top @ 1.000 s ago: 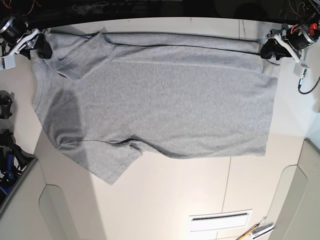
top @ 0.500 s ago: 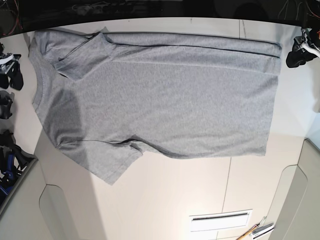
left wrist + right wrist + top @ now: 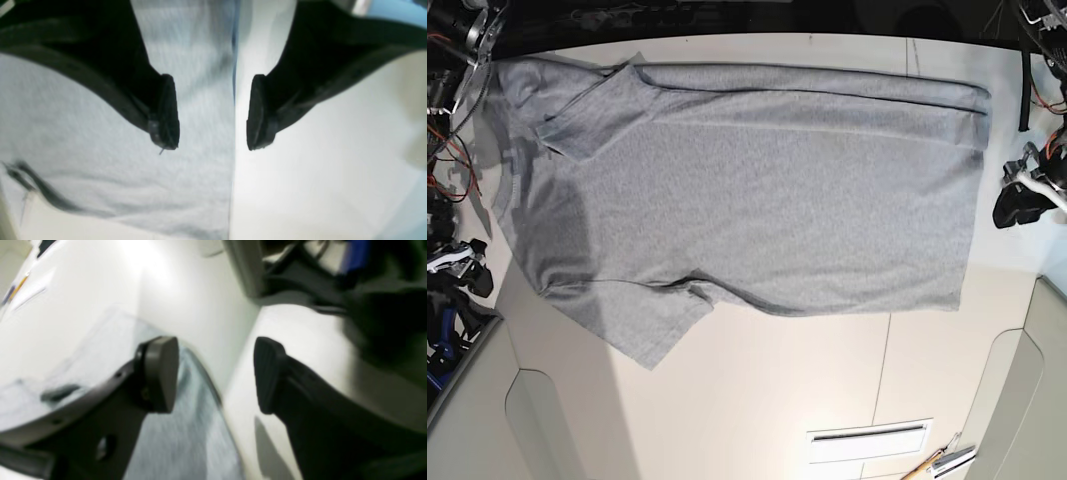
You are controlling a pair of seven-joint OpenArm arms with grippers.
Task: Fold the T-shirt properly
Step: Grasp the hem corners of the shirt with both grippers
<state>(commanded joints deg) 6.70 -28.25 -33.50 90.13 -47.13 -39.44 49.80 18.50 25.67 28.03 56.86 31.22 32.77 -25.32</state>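
T-shirt [image 3: 777,200]: flat on the table [image 3: 727,420], lying sideways from where I stand. Looks like the hem end is by the left arm and the collar end by the right.
Far long side: narrow strip [image 3: 827,92] turned in along the body, probably to set the finished width.
Upper sleeve flap [image 3: 602,125]: laid back over the body, likely so it stays inside the outline.
Near sleeve [image 3: 637,335]: sticks out past the near edge, creased at its root. Side not folded in, by my read.
Left gripper [image 3: 213,113]: fingers apart, nothing between them gripped. Sits just outside the hem end, I guess to get at the near corner.
Right gripper [image 3: 215,376]: fingers apart too, no cloth held. Beside the collar end, lined up roughly with the near sleeve.
Progress: one long side in, maybe a third done.
Next: pinch sleeve and near hem corner, lift together, lay inward.
Risk: bunched crease by the sleeve could fold under; uneven pull would skew the strip.
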